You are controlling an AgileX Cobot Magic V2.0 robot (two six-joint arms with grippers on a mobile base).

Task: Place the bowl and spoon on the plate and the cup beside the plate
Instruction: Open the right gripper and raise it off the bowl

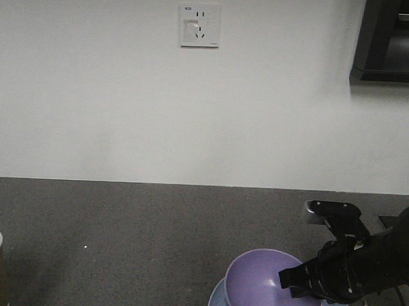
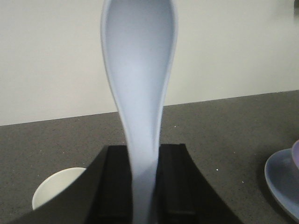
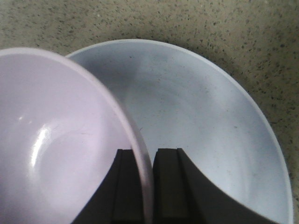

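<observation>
Right gripper [image 3: 145, 186]: pinched narrow on the rim of the small round lavender plastic bowl [image 3: 56, 140], one finger inside the wall and one outside.
Bowl over plate: the bowl hangs tilted. The wide round pale blue plate [image 3: 201, 126] lies directly beneath it, its bare floor spreading toward 1 o'clock of the jaws in the right wrist view. I cannot tell whether the bowl's base touches the plate.
Left gripper [image 2: 142, 186]: clamped on the handle of the short pale blue-white soup spoon [image 2: 138, 93].
Spoon axis: straight out from the jaws to 12 o'clock, scoop foremost, hollow facing the camera.
Plate from the spoon: at 4 o'clock in the left wrist view, well apart. The right arm is plainly the nearer one.
Cup: the brown paper cup with a white rim [image 2: 53, 191] stands on the dark speckled countertop [image 1: 121, 224] at 8 o'clock of the left gripper, far from the plate.
Next move, as I judge it: level the bowl and lower it onto the plate's middle.
</observation>
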